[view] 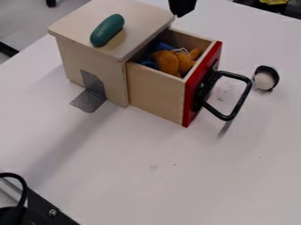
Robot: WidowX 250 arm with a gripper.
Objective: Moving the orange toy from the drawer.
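Observation:
At the top edge of the camera view, the black gripper [182, 7] hangs just beyond the box's back corner, above and behind the drawer. The wooden drawer [156, 95], with a red front and black handle, stands pulled out of its wooden box. Inside it lies the fuzzy orange toy [170, 62], beside a blue item [148, 63] that is partly hidden by the drawer wall and the toy. The gripper is apart from the toy.
A green oblong object [108, 30] lies on the wooden box's top [144, 17]. Grey tape [89, 100] joins the box to the white table [147, 176]. Right of the handle [238, 99] sits a small black-rimmed round item [265, 79]. Black hardware [44, 208] occupies the lower left corner.

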